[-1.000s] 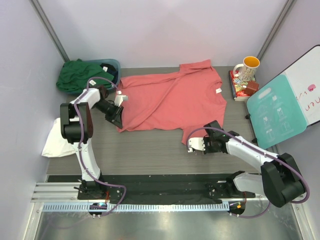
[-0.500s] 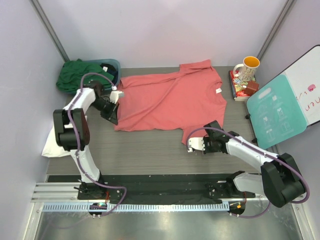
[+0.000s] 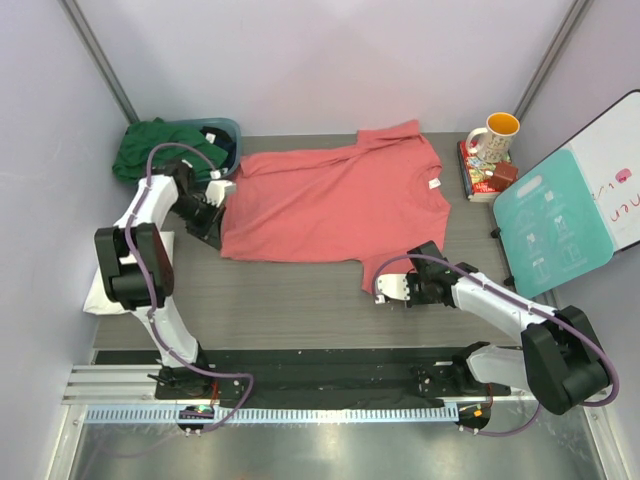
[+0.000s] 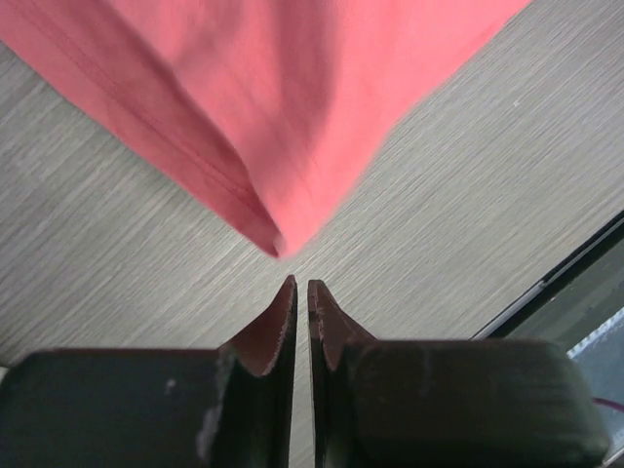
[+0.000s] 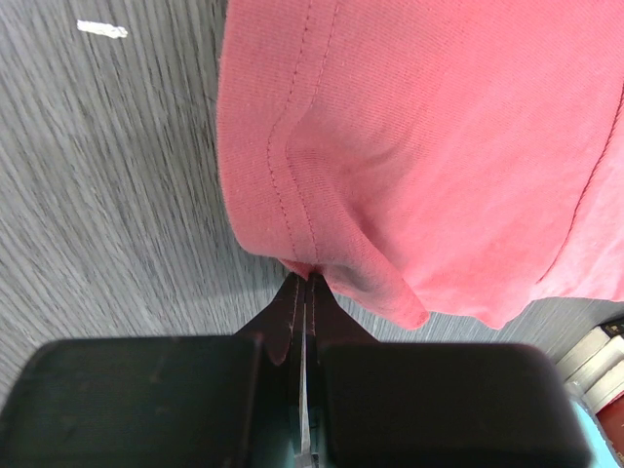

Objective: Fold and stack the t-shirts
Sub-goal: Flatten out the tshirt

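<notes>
The coral-red t-shirt [image 3: 340, 205] lies spread flat across the middle of the table. My left gripper [image 3: 212, 232] sits at the shirt's near-left corner. In the left wrist view its fingers [image 4: 300, 285] are parted by a thin slit with nothing between them, and the shirt's corner [image 4: 278, 239] lies just past the tips. My right gripper [image 3: 382, 290] is shut on the shirt's hem [image 5: 310, 263] at the near-right corner. A dark green t-shirt [image 3: 160, 150] is heaped at the back left. A white t-shirt [image 3: 108, 288] lies folded at the left edge.
A teal tub [image 3: 232, 130] sits under the green heap at the back left. On the right stand a mug [image 3: 495, 135], a stack of books [image 3: 480, 178] and a teal board [image 3: 552, 225] leaning on a whiteboard [image 3: 620, 170]. Walls close in on both sides.
My left gripper pulled the shirt's left side outward to the left, flattening it, then let go of the corner. The right arm kept its hold and stayed put.
</notes>
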Controlling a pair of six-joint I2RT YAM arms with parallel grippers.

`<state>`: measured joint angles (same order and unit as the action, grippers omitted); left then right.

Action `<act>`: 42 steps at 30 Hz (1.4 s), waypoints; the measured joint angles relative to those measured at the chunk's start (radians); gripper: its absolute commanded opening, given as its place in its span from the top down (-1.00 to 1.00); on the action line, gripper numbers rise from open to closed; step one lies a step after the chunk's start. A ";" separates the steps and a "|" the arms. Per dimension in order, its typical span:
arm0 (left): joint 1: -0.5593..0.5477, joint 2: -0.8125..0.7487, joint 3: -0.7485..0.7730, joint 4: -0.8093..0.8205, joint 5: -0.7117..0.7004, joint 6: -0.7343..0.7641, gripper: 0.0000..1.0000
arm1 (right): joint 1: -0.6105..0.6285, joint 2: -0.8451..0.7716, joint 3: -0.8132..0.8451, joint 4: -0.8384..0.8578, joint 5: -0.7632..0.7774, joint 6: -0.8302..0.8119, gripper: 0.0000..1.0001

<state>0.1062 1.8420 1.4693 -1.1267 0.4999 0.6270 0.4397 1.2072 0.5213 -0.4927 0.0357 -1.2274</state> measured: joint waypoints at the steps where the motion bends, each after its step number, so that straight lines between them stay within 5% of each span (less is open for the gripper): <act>1: 0.000 0.008 0.002 -0.005 -0.009 0.005 0.77 | 0.000 0.000 0.000 0.000 0.000 0.000 0.98; 8: 0.001 0.065 0.008 0.003 -0.129 0.006 0.76 | 0.000 0.000 0.000 0.000 0.000 0.006 0.98; 9: 0.001 0.065 0.006 0.013 -0.145 0.005 0.56 | 0.000 0.000 0.000 0.000 0.000 0.006 0.97; 11: 0.001 0.053 -0.008 0.052 -0.166 0.008 0.46 | 0.000 0.000 0.000 0.000 0.001 0.008 0.98; 14: -0.002 -0.008 -0.063 0.119 -0.171 0.024 -0.06 | 0.000 0.000 0.000 0.000 0.001 0.009 0.98; 23: -0.159 -0.338 -0.261 0.314 -0.175 0.278 -0.10 | 0.005 0.000 0.000 0.000 0.005 0.019 0.97; 28: -0.247 -0.328 -0.354 0.356 -0.183 0.455 -0.08 | 0.006 0.000 0.000 0.000 0.007 0.027 0.98; 42: -0.235 -0.263 -0.432 0.447 -0.232 0.839 -0.07 | 0.012 -0.010 -0.003 -0.003 0.008 0.053 0.97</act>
<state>-0.1287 1.5791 1.0370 -0.6796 0.2684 1.4662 0.4515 1.1973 0.5179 -0.4957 0.0433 -1.1744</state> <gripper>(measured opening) 0.539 0.020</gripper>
